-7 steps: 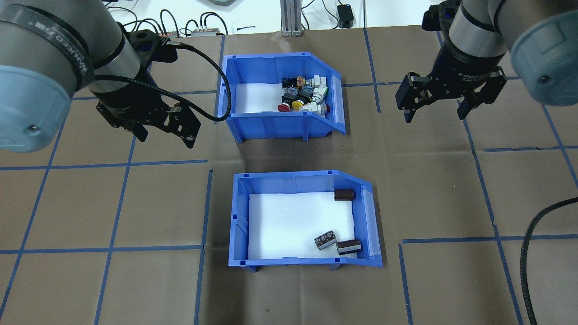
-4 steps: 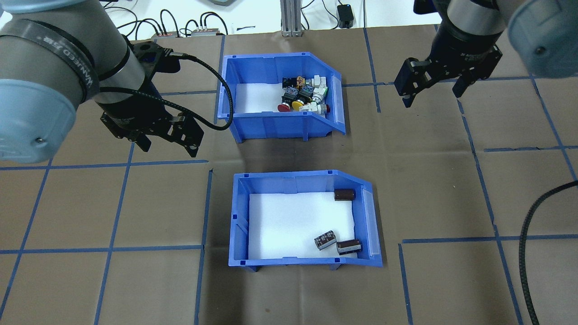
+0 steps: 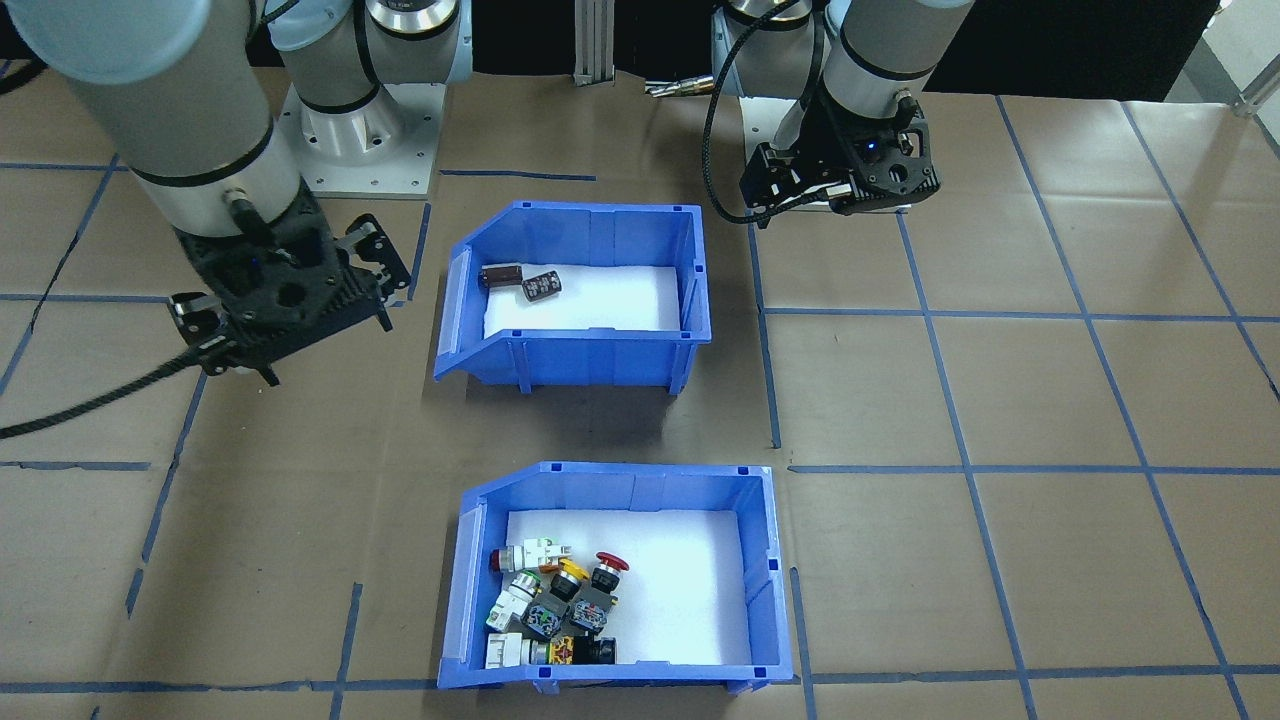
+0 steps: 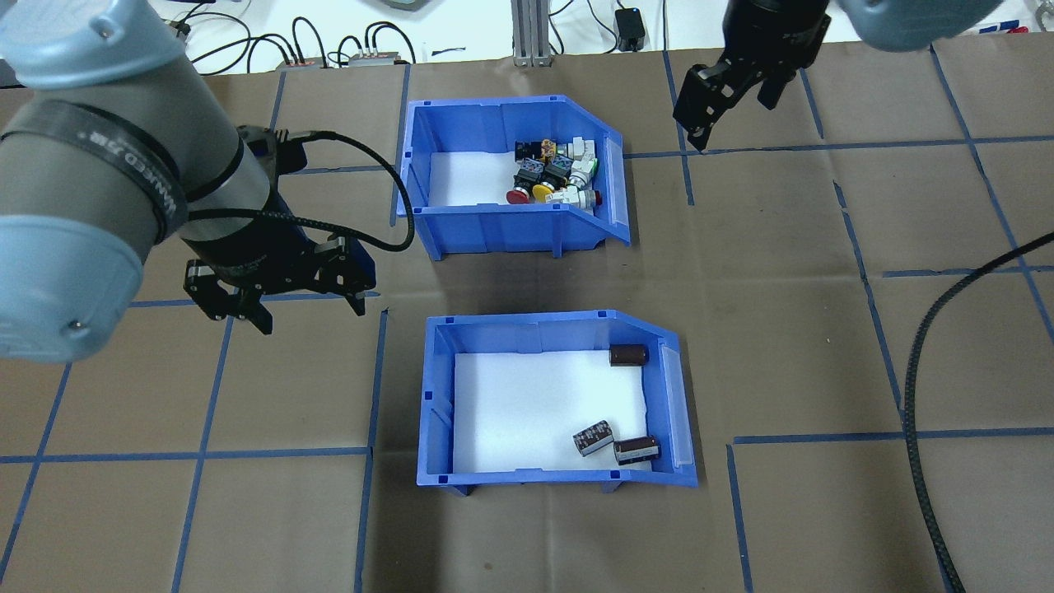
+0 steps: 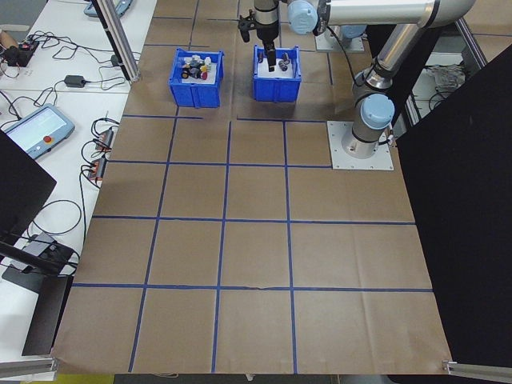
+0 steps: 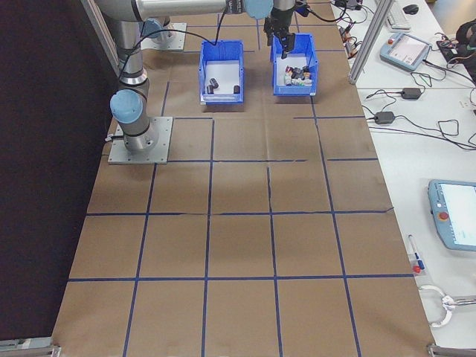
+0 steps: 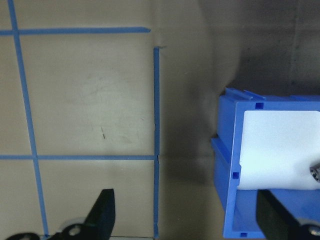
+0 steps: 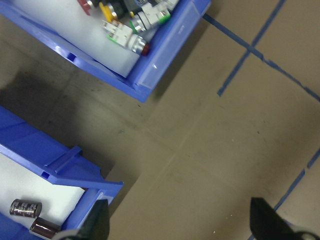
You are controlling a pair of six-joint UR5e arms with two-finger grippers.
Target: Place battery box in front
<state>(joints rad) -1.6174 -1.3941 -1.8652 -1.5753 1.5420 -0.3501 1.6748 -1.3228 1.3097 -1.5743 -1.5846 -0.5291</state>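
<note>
The battery box [image 4: 436, 395] is the blue bin nearer the robot, with a white foam floor and three dark cylinders [image 4: 628, 355] lying by its sloped right side. It also shows in the front view [image 3: 690, 290]. My left gripper [image 4: 309, 313] hovers open just left of the box's far-left corner. In the left wrist view that corner [image 7: 227, 165] sits well above the gripper's [image 7: 185, 220] fingertips. My right gripper [image 4: 733, 115] hangs open and empty at the far right. Its wrist view [image 8: 180, 225] looks down on bare paper beside both bins.
A second blue bin [image 4: 494, 231] full of colourful push-button switches stands farther from the robot, directly behind the battery box. A black cable [image 4: 914, 395] loops over the right side of the table. An aluminium post [image 4: 527, 33] and wires line the far edge.
My left gripper has moved nearer the robot, down toward the battery box's left corner. My right gripper has swung away to the far side and leftward. Both stay open; the bins have not moved.
</note>
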